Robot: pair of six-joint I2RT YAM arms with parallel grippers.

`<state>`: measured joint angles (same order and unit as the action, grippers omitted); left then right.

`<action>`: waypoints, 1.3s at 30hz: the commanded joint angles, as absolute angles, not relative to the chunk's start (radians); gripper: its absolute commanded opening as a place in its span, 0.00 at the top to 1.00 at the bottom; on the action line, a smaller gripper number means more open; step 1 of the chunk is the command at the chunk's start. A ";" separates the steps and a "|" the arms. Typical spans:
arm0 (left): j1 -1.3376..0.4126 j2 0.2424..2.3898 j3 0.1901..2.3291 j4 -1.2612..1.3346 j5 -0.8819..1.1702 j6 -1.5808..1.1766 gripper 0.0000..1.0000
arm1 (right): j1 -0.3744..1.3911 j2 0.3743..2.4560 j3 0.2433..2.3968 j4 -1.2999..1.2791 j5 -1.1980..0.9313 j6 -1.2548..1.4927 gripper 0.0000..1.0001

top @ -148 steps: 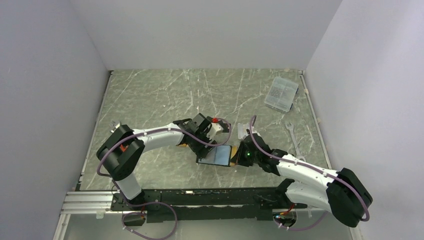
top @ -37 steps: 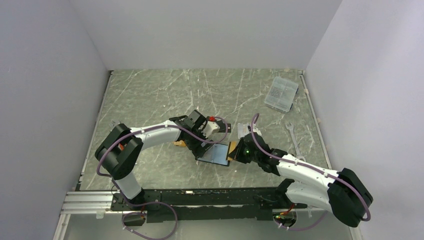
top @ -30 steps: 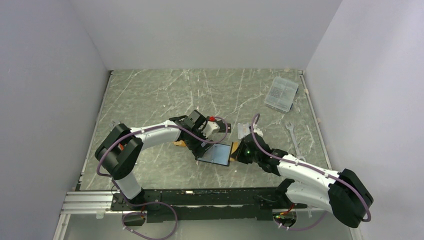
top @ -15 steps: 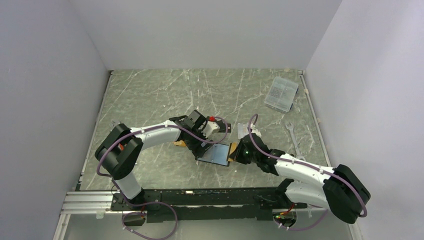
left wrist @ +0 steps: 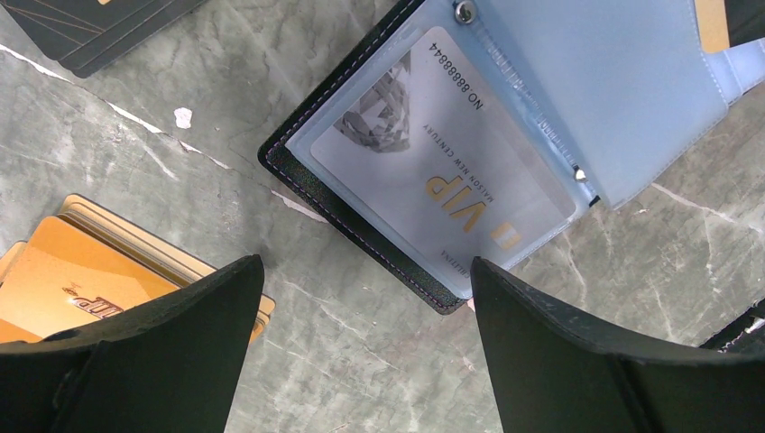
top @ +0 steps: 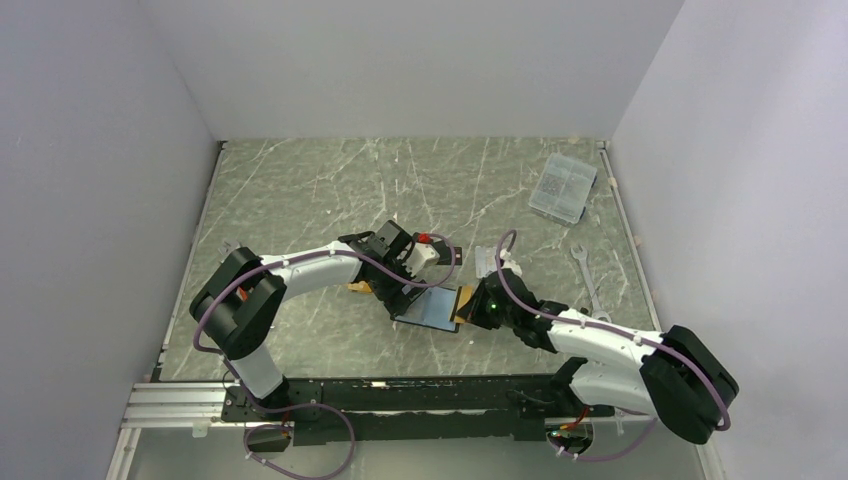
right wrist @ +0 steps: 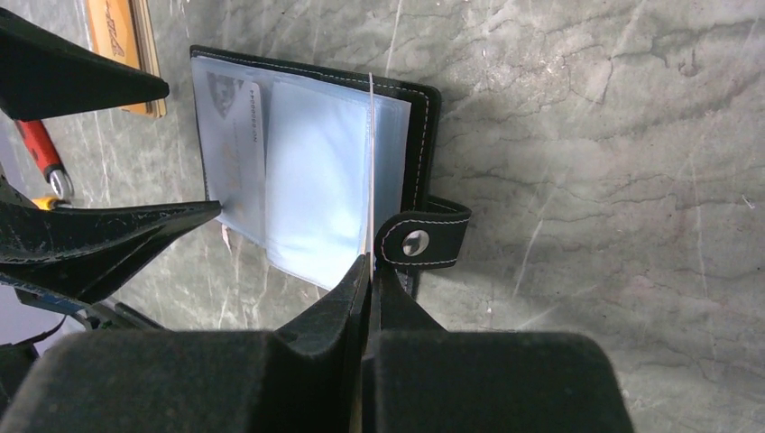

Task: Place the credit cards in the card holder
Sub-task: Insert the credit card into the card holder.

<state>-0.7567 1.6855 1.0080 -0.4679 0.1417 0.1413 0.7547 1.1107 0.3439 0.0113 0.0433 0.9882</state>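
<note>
Right gripper (right wrist: 368, 269) is clamped tight on a gold card (top: 463, 299), held on edge, so the wrist view shows it only as a thin pale line. A few seconds ago gold already showed at that gripper. Now the card stands at the right half of the open holder (right wrist: 424, 135), just above the snap tab (right wrist: 419, 239). In the last second the right arm has only crept a touch to the left, so this looks like fine lining-up rather than a push. The card's lower edge meets the blue lining, but whether it has found a pocket mouth can't be told.

The holder lies flat and open on the table (top: 300, 190), between the two grippers. A silver card (left wrist: 433, 162) already sits in its clear left pocket, so that's one home.

Left gripper (left wrist: 365, 266) has its jaws spread wide and holds nothing. It sits low at the holder's left edge. One fingertip is right by the corner, though contact isn't certain.

Beyond it, the gold stack (left wrist: 90, 271) and the black cards (left wrist: 99, 27) wait on the table, outside the holder, so plenty is left to do.
</note>
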 commanded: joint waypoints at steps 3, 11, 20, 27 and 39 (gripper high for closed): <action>-0.755 1.652 1.003 -0.455 0.135 0.146 0.09 | 0.761 1.080 0.286 -0.005 0.068 1.000 1.00; -0.755 1.655 1.007 -0.459 0.133 0.148 0.10 | 0.761 1.099 0.271 -0.004 0.053 1.011 1.00; -0.755 1.658 1.009 -0.460 0.137 0.149 0.10 | 0.770 1.257 0.302 0.161 -0.047 1.017 1.00; -0.755 1.635 1.008 -0.467 0.163 0.164 0.07 | 0.770 1.301 0.326 0.188 -0.079 1.012 1.00; -0.755 1.597 1.008 -0.470 0.176 0.183 0.05 | 0.747 1.245 0.317 0.279 -0.127 1.057 1.00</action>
